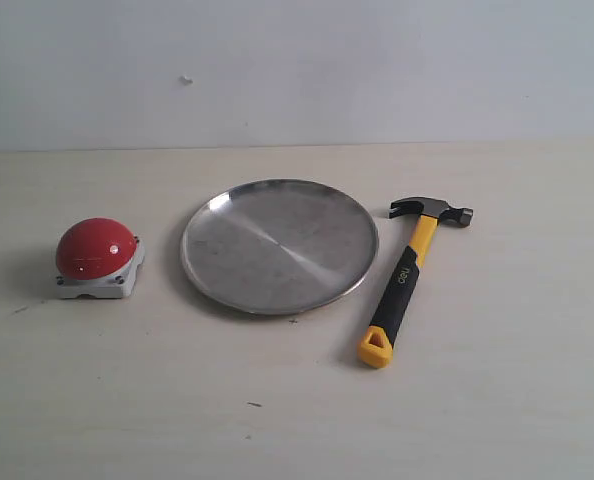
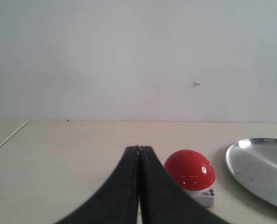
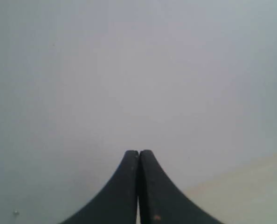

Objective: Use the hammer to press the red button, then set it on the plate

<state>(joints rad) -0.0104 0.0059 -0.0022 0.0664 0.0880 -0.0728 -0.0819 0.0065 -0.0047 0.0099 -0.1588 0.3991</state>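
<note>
The hammer (image 1: 407, 272) lies flat on the table right of the plate, dark head toward the back wall, yellow handle end toward the front. The silver plate (image 1: 279, 245) sits mid-table with nothing on it; its edge shows as the plate (image 2: 259, 170) in the left wrist view. The red button (image 1: 96, 248) on its grey base stands at the left. My left gripper (image 2: 139, 148) is shut on nothing, with the red button (image 2: 190, 169) just beyond and beside its black fingers. My right gripper (image 3: 139, 152) is shut too, facing the wall. Neither gripper appears in the exterior view.
A pale wooden table (image 1: 277, 400) carries everything, with a grey-white wall (image 1: 297, 70) behind it. The table edge (image 2: 8, 136) shows in the left wrist view. A corner of the table (image 3: 255, 186) shows past the right fingers.
</note>
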